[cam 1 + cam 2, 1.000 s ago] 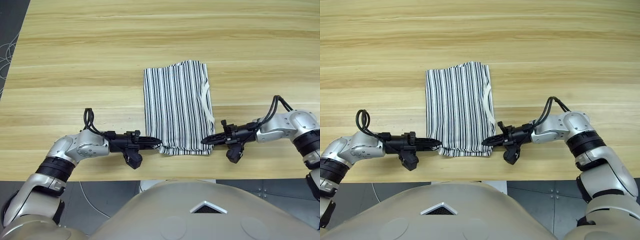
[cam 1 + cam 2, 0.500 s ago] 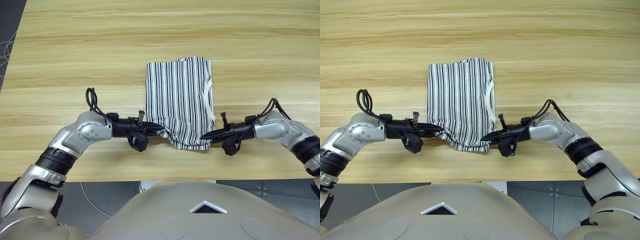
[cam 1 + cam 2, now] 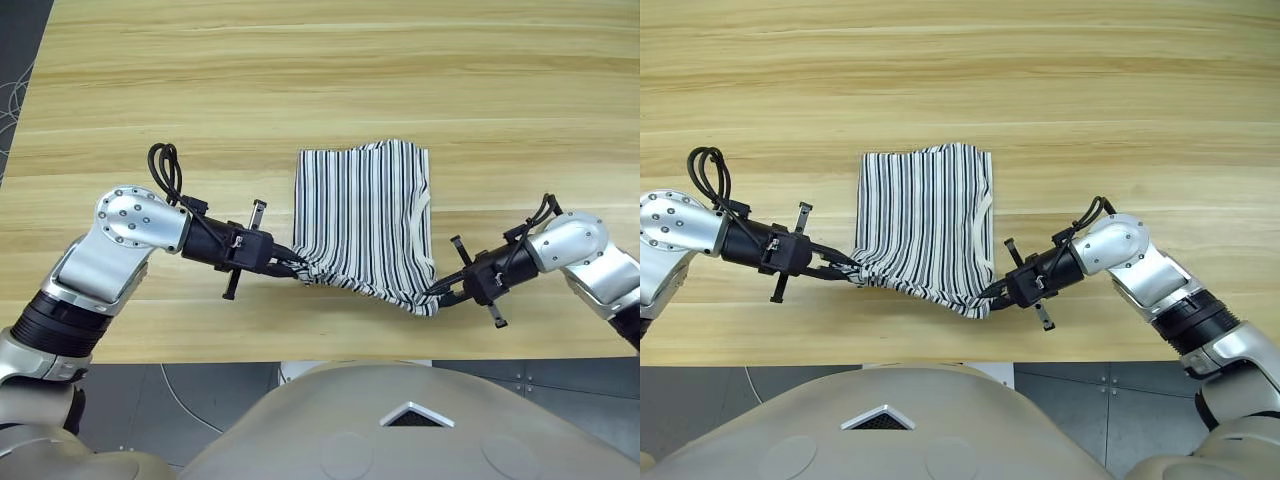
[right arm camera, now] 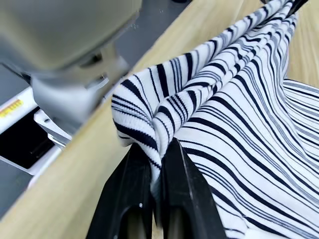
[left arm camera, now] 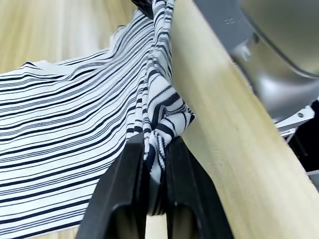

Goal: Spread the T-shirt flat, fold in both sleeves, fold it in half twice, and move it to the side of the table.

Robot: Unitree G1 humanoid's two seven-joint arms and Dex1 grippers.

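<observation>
T-shirt (image 3: 365, 215) lies on wooden table (image 3: 300, 80) above grey floor (image 3: 560, 385).

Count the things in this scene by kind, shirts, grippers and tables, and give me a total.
shirt: 1, striped
grippers: 2, the left gripper and the right gripper, each shut on a near corner of the shirt
table: 1
Total: 4

T-shirt (image 3: 365, 215) lying on table (image 3: 300, 80), in middle, close to front edge. Left pincer (image 3: 296, 268) pinching shirt's near left corner. Right pincer (image 3: 441, 294) pinching near right corner. Shirt's near edge stretching between both pincers.
</observation>
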